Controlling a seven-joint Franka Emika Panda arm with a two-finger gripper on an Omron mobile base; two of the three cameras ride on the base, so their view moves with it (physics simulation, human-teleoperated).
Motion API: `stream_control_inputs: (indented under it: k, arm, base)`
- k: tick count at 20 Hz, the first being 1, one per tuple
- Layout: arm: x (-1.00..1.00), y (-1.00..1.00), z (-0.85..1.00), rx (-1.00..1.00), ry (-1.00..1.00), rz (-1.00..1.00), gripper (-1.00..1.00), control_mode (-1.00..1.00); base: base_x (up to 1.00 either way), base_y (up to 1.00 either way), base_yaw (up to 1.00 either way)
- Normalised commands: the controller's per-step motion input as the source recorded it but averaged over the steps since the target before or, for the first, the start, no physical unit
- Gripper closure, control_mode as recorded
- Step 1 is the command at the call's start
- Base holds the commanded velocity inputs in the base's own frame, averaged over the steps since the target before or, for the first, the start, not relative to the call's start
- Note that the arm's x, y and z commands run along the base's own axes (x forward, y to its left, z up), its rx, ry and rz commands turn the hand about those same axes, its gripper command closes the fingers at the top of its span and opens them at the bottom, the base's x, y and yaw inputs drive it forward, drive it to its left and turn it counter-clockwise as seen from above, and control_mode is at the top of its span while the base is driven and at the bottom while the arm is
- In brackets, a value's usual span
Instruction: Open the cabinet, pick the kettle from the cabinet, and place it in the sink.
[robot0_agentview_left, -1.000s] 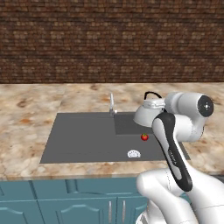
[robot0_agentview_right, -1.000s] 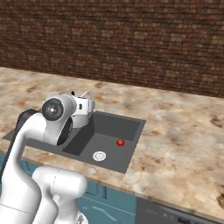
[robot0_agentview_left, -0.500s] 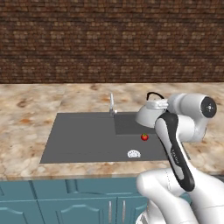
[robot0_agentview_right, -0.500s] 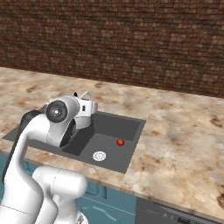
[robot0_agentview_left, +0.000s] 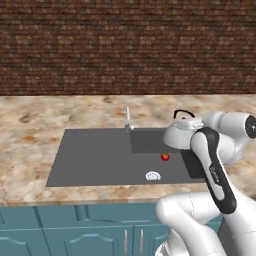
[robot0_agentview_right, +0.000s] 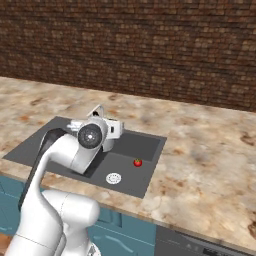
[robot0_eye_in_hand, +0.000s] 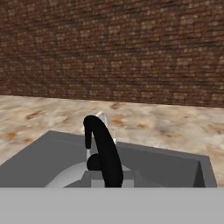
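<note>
Brickwork in dark brown courses (robot0_agentview_left: 125, 45) backs the whole scene, with a beige marbled counter (robot0_agentview_left: 30, 130) running beneath it. Set into that counter is the wide dark grey rectangular sink (robot0_agentview_left: 95, 160), with a deeper inset section on its right side and a thin silver faucet (robot0_agentview_left: 128, 119) at its rear edge. Teal base cabinets (robot0_agentview_left: 60, 230) sit below the counter's front. The white arm reaches over the right part of the sink. Its gripper (robot0_eye_in_hand: 105, 173) is closed on the black looped handle of the small rounded silvery-white kettle (robot0_agentview_left: 179, 134), which hangs above the deeper section of the basin. A round silver drain (robot0_agentview_left: 152, 175) and a small red tomato-like object (robot0_agentview_left: 165, 156) lie on the sink floor, near each other.
</note>
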Motion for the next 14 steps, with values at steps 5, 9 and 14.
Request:
stream_control_inputs:
  k: [5,9,14]
  arm:
    - [0.15,-0.24,-0.24,-0.02,0.0,0.26,1.0,-1.0]
    - [0.25,-0.1,-0.33,-0.02,0.0,0.38,1.0,-1.0]
    - [0.29,0.0,-0.38,-0.13,-0.01,0.33,1.0,-1.0]
  base:
    - [0.0,0.0,0.0]
    - [0.0,0.0,0.0]
    - [0.0,0.0,0.0]
